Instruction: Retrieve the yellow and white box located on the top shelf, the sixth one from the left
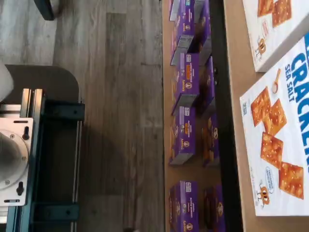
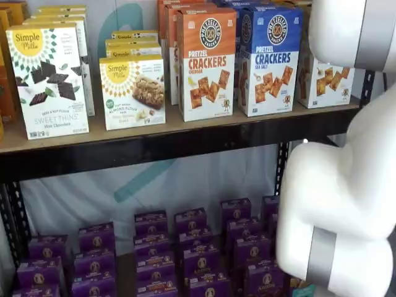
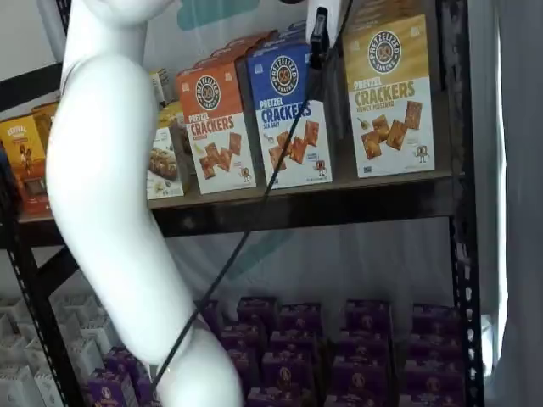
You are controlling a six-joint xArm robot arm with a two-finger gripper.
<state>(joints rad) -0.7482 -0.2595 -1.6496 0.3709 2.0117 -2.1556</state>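
Note:
The yellow and white box (image 3: 390, 93) stands upright at the right end of the top shelf (image 3: 339, 202), next to the blue-topped crackers box (image 3: 288, 114). In a shelf view the white arm hides its upper part and only its lower part (image 2: 325, 77) shows. My gripper (image 3: 320, 38) hangs from the view's top edge in front of the gap between the blue-topped box and the yellow box, a black cable beside it. Only a dark finger and the white body show, and no gap can be made out. The wrist view shows the blue-topped box (image 1: 280, 140) and the shelf's dark rail (image 1: 219, 96), not the yellow box.
An orange-topped crackers box (image 2: 206, 62) and Simple Mills boxes (image 2: 49, 77) fill the rest of the top shelf. Purple boxes (image 2: 198, 253) crowd the lower level. The white arm (image 3: 119, 212) stands before the shelves. A dark mount with teal brackets (image 1: 53, 159) shows in the wrist view.

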